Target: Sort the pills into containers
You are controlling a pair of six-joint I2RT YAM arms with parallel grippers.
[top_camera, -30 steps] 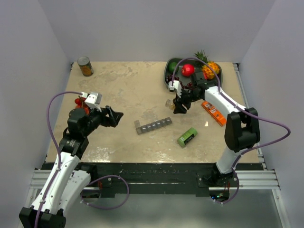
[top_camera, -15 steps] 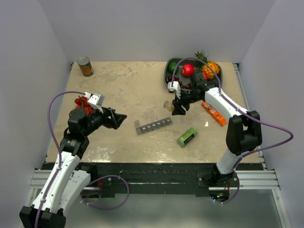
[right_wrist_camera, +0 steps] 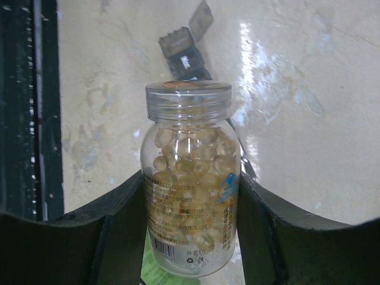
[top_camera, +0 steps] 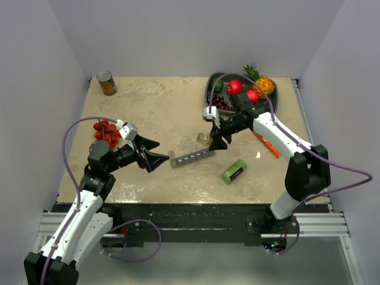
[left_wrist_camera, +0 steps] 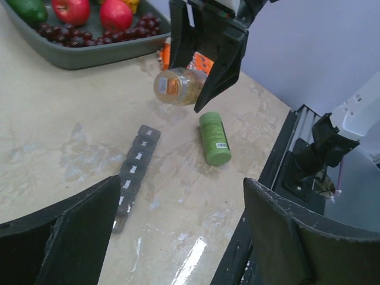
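Clear bottle (right_wrist_camera: 190, 184) of pills (right_wrist_camera: 189, 169) held over the strip (top_camera: 191, 157), cap (right_wrist_camera: 188, 89) on.
Your right gripper (top_camera: 214, 141) is clamped on the bottle, holding it tilted off the table (top_camera: 154, 107) near the strip's right end. The left gripper (top_camera: 153, 155) stands wide and empty beside the left end, where one lid (right_wrist_camera: 200, 18) is up. You're at the opening step. Next, I judge, the cap must come off before any pills reach a compartment.
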